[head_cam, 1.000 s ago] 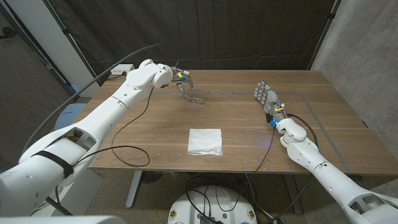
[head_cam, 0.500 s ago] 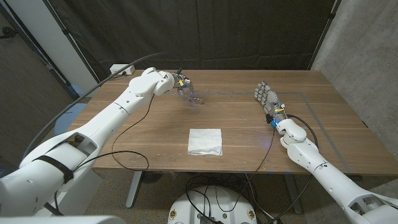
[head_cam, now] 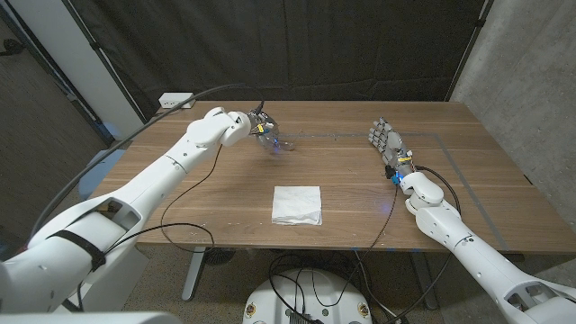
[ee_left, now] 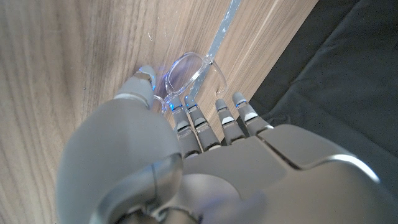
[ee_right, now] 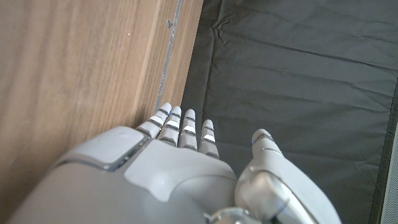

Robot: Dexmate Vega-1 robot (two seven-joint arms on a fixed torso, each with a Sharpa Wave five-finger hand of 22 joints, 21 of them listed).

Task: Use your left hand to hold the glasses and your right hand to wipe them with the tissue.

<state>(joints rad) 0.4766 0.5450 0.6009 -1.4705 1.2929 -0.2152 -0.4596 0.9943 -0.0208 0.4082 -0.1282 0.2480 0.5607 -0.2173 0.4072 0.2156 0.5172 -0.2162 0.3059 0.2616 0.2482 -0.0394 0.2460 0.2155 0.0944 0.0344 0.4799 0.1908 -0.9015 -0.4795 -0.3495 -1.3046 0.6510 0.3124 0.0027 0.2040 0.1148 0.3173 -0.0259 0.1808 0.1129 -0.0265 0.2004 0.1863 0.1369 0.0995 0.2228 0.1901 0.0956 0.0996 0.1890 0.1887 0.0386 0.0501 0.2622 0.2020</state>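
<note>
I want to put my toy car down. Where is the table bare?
Bare wood lies between the tissue and the right hand, and along the front left edge of the table. It's crowded at the back left, where the left hand meets the glasses.

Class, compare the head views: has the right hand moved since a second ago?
No. The right hand keeps its place beside the tape line on the table.

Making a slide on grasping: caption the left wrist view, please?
Left hand closing its fingers around clear glasses on the wooden table.
</note>
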